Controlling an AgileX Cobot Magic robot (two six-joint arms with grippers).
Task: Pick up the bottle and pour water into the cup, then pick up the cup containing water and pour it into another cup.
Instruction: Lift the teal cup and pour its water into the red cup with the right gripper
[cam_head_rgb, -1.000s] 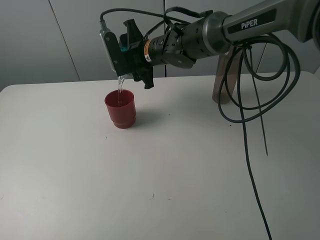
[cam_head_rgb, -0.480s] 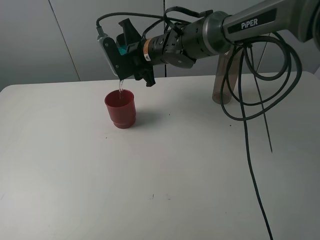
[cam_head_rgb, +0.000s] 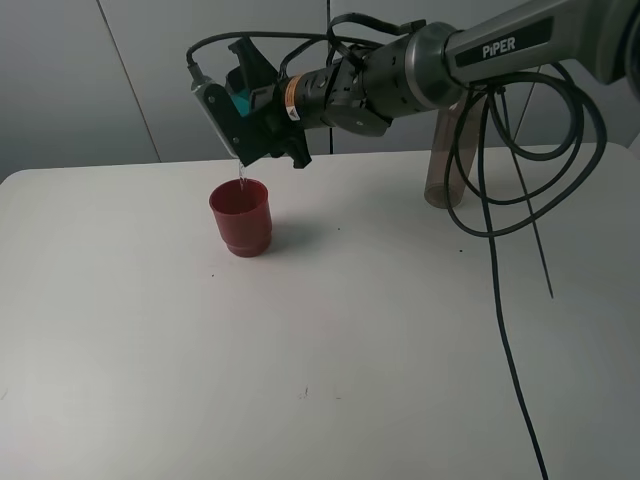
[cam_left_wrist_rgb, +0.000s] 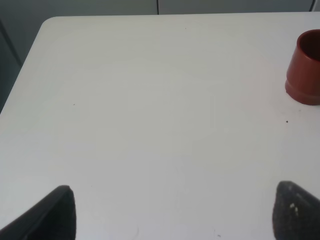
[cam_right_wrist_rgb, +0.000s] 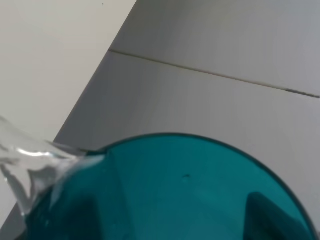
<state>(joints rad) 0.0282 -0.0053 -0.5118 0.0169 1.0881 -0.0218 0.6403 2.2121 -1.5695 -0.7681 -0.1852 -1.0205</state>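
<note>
The right gripper (cam_head_rgb: 255, 115) is clamped on the translucent teal-blue plastic tumbler (cam_head_rgb: 240, 98), tipped steeply above the opaque dark red plastic cup (cam_head_rgb: 241, 217) on the white table (cam_head_rgb: 330, 350), a thin stream of water (cam_head_rgb: 241, 177) falling into it. The tall smoky grey-brown translucent bottle (cam_head_rgb: 441, 165) stands upright well to the right behind cables, and the left gripper (cam_left_wrist_rgb: 170, 212) shows dark fingertips (cam_left_wrist_rgb: 60, 212) spread apart over bare table.

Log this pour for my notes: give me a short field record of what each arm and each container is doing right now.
right gripper: shut on the teal cup, tipped over the red cup
water: thin stream falling into the red cup
red cup: upright on the table
bottle: standing behind the right arm
left gripper: open, holding nothing
</note>
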